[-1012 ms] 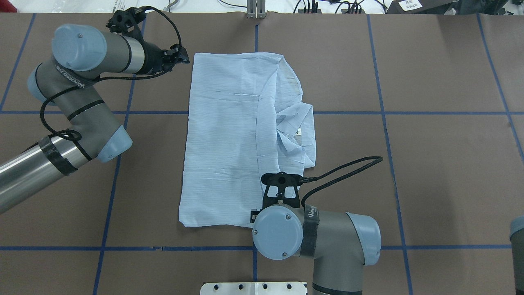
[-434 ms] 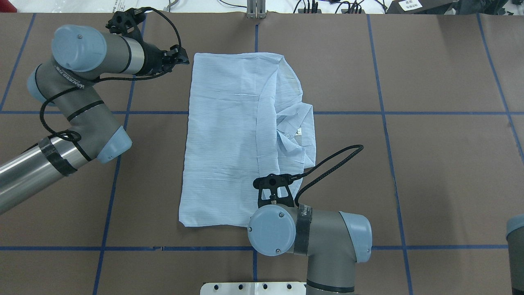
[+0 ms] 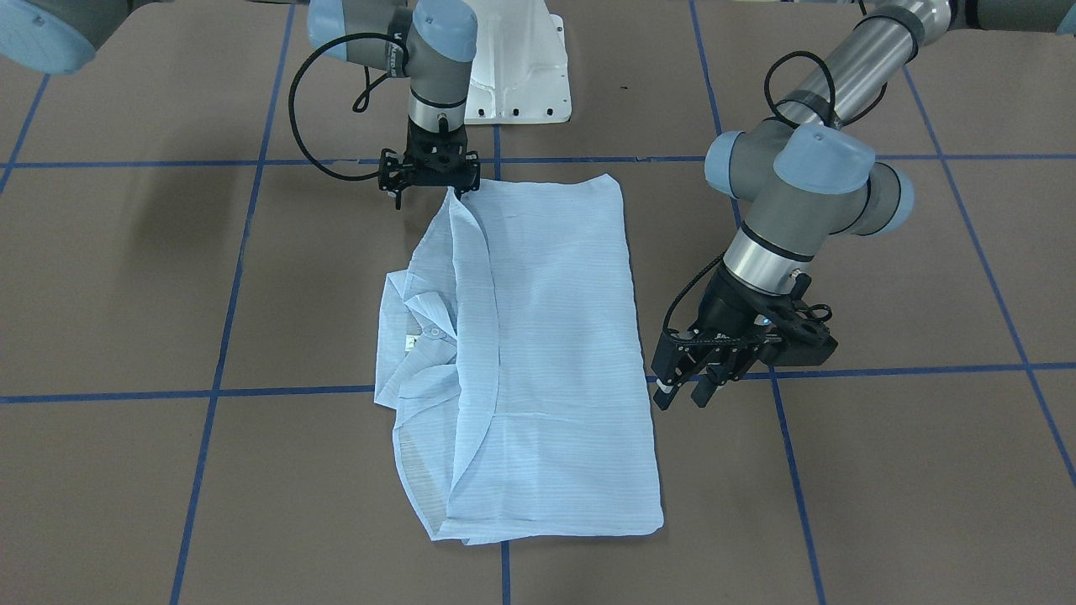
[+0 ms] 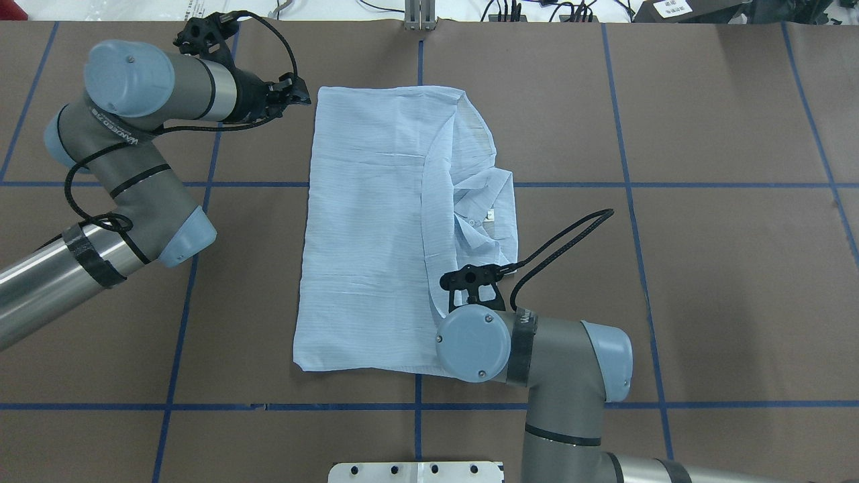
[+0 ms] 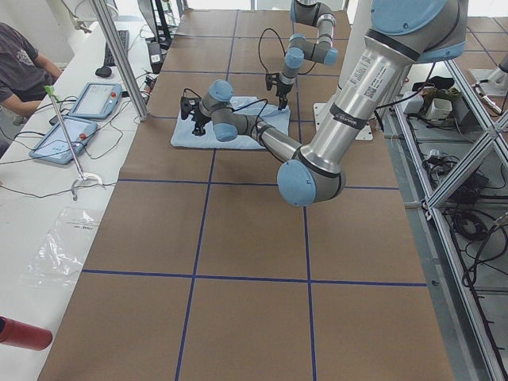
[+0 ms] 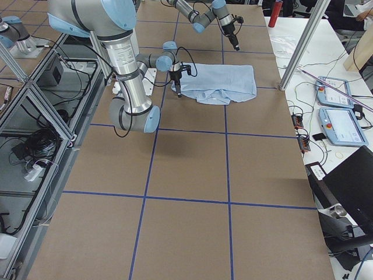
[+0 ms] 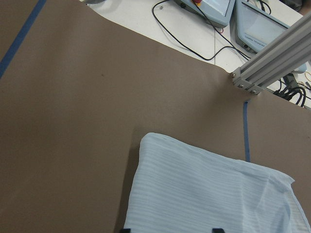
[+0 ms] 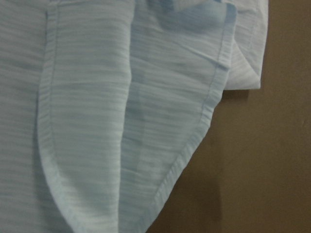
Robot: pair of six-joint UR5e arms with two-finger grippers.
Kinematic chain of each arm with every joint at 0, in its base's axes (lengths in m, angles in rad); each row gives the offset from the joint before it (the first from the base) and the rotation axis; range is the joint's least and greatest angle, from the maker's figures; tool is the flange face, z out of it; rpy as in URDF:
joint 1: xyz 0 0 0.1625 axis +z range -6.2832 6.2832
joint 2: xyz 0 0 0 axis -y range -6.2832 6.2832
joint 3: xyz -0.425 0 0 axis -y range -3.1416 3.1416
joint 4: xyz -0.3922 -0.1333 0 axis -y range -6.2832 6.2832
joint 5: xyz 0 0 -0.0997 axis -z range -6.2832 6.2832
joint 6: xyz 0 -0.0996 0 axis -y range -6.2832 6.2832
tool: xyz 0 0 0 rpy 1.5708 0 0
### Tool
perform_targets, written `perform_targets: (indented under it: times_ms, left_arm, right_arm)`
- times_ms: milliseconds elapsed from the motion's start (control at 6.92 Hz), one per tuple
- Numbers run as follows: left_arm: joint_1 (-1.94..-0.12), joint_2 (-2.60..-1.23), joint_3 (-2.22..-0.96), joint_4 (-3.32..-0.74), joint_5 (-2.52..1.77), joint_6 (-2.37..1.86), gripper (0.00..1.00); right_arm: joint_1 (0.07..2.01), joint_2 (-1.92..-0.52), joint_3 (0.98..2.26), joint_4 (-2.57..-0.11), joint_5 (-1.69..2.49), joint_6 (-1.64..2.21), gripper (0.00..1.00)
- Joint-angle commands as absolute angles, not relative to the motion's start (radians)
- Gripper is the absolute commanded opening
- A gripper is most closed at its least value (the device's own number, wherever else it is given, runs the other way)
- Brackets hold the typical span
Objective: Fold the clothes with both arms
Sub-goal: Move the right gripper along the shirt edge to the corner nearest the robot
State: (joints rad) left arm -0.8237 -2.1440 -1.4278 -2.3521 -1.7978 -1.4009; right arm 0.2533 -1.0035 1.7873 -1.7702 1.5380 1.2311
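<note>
The light-blue striped shirt (image 4: pixel 369 221) lies folded in a long rectangle, collar and white label on its right side (image 3: pixel 412 336). My left gripper (image 3: pixel 683 395) is open and empty, just off the shirt's far left corner (image 4: pixel 302 94); the left wrist view looks down on that corner (image 7: pixel 209 194). My right gripper (image 3: pixel 458 186) is open and empty, low by the shirt's hem at the near right corner. In the overhead view the right wrist (image 4: pixel 473 345) hides that gripper. The right wrist view shows the folded cloth (image 8: pixel 170 121).
The white pedestal base (image 3: pixel 513 76) stands at the robot's edge of the table. Blue tape lines (image 4: pixel 624 184) cross the brown table. An aluminium post (image 7: pixel 272 63) stands past the far edge. The right arm's black cable (image 4: pixel 564 241) loops beside the collar.
The right arm eased back to the left, then moved forward and right over the shirt's near right corner. The left arm has not moved.
</note>
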Motion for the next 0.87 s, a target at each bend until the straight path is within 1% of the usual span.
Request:
perform_targets:
  times_ms: [0, 145, 434, 578, 723]
  left_arm:
    - [-0.824, -2.143, -1.430, -2.352, -1.798, -1.401, 0.64]
    - [-0.824, -2.143, -1.434, -2.352, -1.798, -1.401, 0.64]
    - [-0.825, -2.143, -1.443, -2.341, -1.798, -1.401, 0.64]
    - [-0.825, -2.143, -1.443, -2.341, -1.798, -1.401, 0.64]
    - [-0.825, -2.141, -1.443, -2.341, -1.798, -1.401, 0.64]
  right_arm:
    - [0.291, -1.104, 1.868, -1.772, 1.578, 1.204, 1.00]
    - [0.293, -1.185, 1.946, -1.775, 1.578, 1.201, 1.00]
    - [0.296, -1.201, 1.968, -1.778, 1.574, 1.222, 1.00]
    - [0.301, -1.222, 2.008, -1.775, 1.569, 1.250, 1.00]
    - [0.325, -1.212, 2.009, -1.769, 1.572, 1.268, 1.00]
